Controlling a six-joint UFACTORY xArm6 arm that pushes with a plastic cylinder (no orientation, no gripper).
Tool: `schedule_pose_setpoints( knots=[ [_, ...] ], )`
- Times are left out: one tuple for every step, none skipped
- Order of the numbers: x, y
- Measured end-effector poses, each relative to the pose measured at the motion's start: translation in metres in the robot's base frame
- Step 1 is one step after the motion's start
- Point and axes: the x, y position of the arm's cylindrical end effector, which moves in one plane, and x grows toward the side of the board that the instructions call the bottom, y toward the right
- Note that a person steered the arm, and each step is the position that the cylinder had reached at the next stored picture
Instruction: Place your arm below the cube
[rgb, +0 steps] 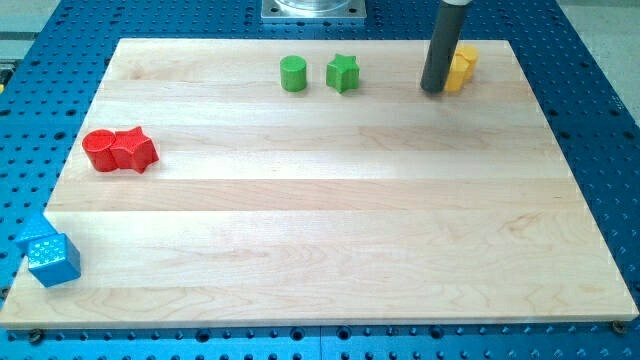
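Observation:
A blue cube sits at the board's lower left corner, touching another blue block just above it. My tip is far away at the view's top right, touching the left side of a yellow block. The rod rises out of the top of the view.
A green cylinder and a green star stand near the top middle. A red cylinder and a red star touch each other at the left. The wooden board lies on a blue perforated table.

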Motion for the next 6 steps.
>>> schedule_pose_setpoints(
  knots=[
    [0.035,-0.066],
    [0.081,-0.147],
    [0.156,-0.191],
    [0.253,-0.216],
    [0.298,-0.327],
    [0.314,-0.419]
  ],
)
